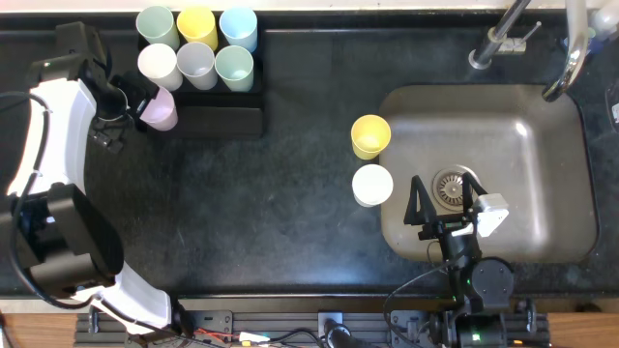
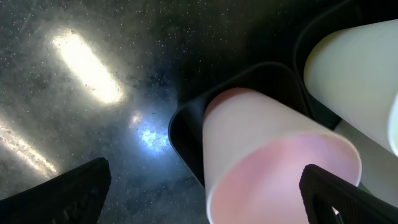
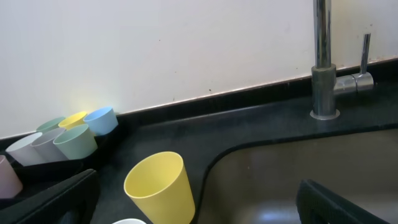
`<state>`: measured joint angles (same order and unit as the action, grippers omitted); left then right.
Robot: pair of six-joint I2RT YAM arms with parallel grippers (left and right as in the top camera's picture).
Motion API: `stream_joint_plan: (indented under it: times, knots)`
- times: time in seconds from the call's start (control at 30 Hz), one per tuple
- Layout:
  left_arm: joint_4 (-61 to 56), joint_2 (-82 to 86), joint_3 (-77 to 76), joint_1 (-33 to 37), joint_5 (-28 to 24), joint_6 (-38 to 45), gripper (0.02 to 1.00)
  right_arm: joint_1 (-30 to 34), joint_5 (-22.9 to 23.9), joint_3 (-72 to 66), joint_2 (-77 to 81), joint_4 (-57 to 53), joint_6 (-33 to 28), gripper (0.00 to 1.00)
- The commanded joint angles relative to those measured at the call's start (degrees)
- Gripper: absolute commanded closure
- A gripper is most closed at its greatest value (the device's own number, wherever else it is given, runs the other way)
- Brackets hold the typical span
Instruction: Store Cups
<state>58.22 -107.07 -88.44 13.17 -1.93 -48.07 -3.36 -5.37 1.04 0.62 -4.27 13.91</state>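
A pink cup (image 1: 161, 108) (image 2: 273, 162) leans in the front-left slot of the black cup rack (image 1: 227, 118) (image 2: 186, 134). My left gripper (image 1: 143, 97) (image 2: 205, 171) is right at it, open, with the cup between its fingers but one finger well clear of it. The rack also holds green, yellow and blue cups behind and white (image 1: 159, 64) (image 2: 354, 68), grey and mint cups in front. A yellow cup (image 1: 370, 135) (image 3: 158, 183) and a white cup (image 1: 372, 185) stand on the counter by the sink. My right gripper (image 1: 443, 195) (image 3: 198, 190) is open and holds nothing, over the sink's left part.
The steel sink (image 1: 542, 126) (image 3: 280, 168) takes the right side, with its drain (image 1: 453, 186) near the right gripper and the tap (image 1: 503, 39) (image 3: 323, 68) behind it. Dark counter (image 1: 271, 213) stretches bare between rack and sink.
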Motion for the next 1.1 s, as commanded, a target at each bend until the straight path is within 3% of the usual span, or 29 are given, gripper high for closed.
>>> stream_joint_plan:
  times: [0.03, 0.17, 0.27, 0.37, 0.43, 0.5, 0.57, 0.77, 0.9, 1.1]
  knots:
    - [-0.02, 4.68, -1.42, -0.26, -2.1, -0.02, 0.02, 0.37, -0.15, -0.76, -0.37, 0.35, 0.26, 0.005]
    - [-0.11, 11.41, -1.42, -4.42, -5.18, 0.04, 0.02, 0.37, -0.15, -0.76, -0.37, 0.35, 0.26, 0.003]
    - [-1.29, 15.15, -1.42, -12.48, -3.78, 3.21, 0.02, 0.37, -0.13, -0.76, -0.37, 0.35, 0.26, 0.003]
    - [-4.85, 15.65, -1.42, -24.96, 1.62, 8.26, 0.02, 0.37, -0.15, -0.76, -0.37, 0.35, 0.26, 0.003]
    - [-6.51, 14.47, -1.42, -34.73, 7.91, 7.98, 0.023, 0.37, -0.15, -0.76, -0.37, 0.35, 0.26, 0.005]
    - [-7.69, 12.7, -1.42, -43.41, 14.95, 2.34, 0.02, 0.37, -0.13, -0.76, -0.37, 0.35, 0.26, 0.003]
    - [-8.59, 10.71, -1.42, -50.07, 18.34, -4.42, 0.02, 0.37, -0.15, -0.76, -0.37, 0.35, 0.26, 0.003]
    - [-8.31, 5.42, -1.42, -60.04, 15.37, -18.23, 0.02, 0.37, -0.15, -0.76, -0.37, 0.35, 0.26, 0.003]
    - [-8.5, 2.93, -1.42, -59.82, 9.66, -19.54, 0.018, 0.37, -0.15, -0.76, -0.37, 0.35, 0.26, 0.003]
    - [-9.11, -0.55, -1.42, -59.6, 6.97, -19.96, 0.023, 0.37, -0.15, -0.76, -0.37, 0.35, 0.26, 0.005]
